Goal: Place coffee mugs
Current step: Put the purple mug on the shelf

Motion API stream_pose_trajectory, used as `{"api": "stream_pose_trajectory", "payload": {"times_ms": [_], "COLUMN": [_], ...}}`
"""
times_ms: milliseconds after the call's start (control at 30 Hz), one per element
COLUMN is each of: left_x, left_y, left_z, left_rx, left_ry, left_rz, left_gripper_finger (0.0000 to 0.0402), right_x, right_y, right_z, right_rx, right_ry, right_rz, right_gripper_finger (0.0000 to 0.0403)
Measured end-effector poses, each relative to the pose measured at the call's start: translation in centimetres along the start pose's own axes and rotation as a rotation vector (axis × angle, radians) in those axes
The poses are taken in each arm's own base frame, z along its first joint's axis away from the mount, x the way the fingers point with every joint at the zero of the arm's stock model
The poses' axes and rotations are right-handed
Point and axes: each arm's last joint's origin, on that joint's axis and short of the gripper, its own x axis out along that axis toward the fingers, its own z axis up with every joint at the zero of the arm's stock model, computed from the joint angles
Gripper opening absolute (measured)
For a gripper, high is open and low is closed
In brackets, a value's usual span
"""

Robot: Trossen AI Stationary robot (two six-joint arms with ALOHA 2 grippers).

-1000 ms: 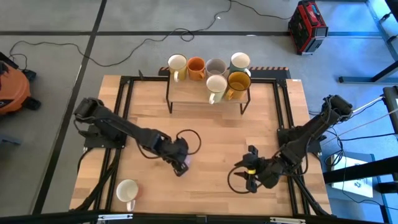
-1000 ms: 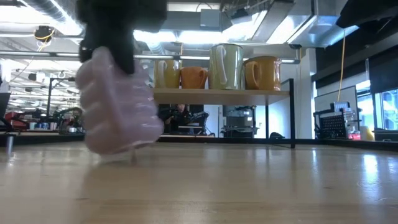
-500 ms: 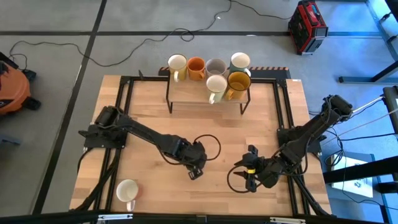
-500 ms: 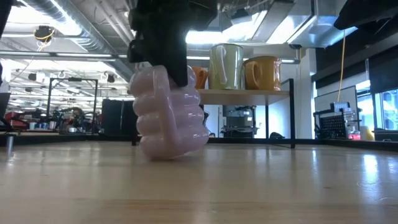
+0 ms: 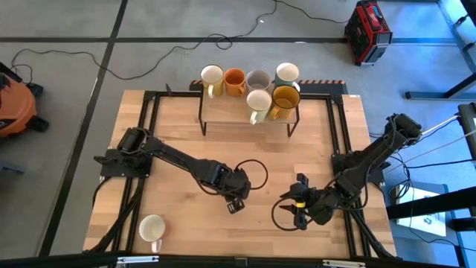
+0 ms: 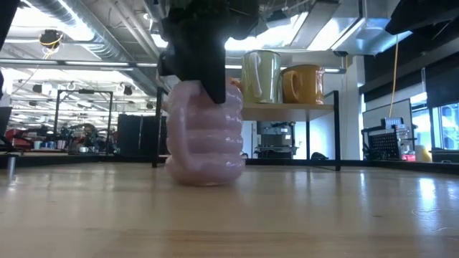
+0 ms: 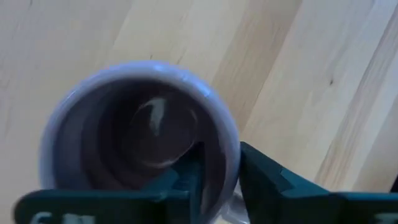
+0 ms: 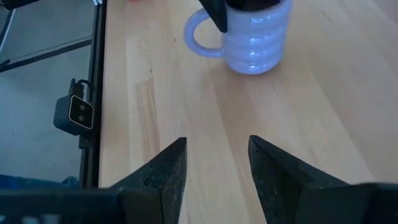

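My left gripper [image 5: 236,198] is opening on the lilac ribbed mug [image 6: 206,140] at the table's middle, toward the near edge. The mug also shows in the right wrist view [image 8: 255,40]. My right gripper [image 5: 297,208] is open and empty on the table's right side, a little to the right of the mug. Six mugs stand on the far shelf [image 5: 223,110]: cream [image 5: 212,77], orange [image 5: 234,79], grey-beige [image 5: 257,80], mint [image 5: 287,73], cream [image 5: 259,100] and amber [image 5: 285,97]. Another cream mug [image 5: 152,227] stands at the near left. My left gripper is loosely around the lilac mug's wall at the rim [image 7: 229,163], close by the handle [image 8: 196,34]. One finger [image 7: 186,180] is inside the mug and one [image 7: 267,186] outside. The fingers come from above, pointing down. The mug stands upright with its base [image 6: 204,179] on the table.
The shelf on dark legs [image 5: 291,123] stands at the table's far edge. A black frame [image 5: 149,134] runs along the table's sides. Bare wood [image 5: 223,149] lies between the shelf and the grippers.
My left gripper has gone toward the table's right edge and down with the lilac mug. The mug was tilted and lifted; now it stands upright with its base on the table.
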Motion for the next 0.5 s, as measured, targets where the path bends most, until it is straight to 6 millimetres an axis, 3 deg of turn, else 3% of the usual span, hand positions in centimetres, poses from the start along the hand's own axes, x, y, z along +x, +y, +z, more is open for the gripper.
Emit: {"api": "stream_pose_trajectory", "payload": {"times_ms": [267, 500], "left_x": [-0.5, -5.4], "left_y": [0.1, 0.2], "left_z": [0.0, 0.0], "left_rx": [0.014, -0.048], "left_ry": [-0.005, -0.093], "left_rz": [-0.007, -0.078], "left_gripper_finger": [0.0136, 0.0140], "right_x": [0.0, 0.0], "right_y": [0.0, 0.0], "right_z": [0.0, 0.0], "right_rx": [-0.002, 0.000], "right_ry": [0.007, 0.014], "right_rz": [0.003, 0.010], "right_gripper_finger": [0.0160, 0.0160]}}
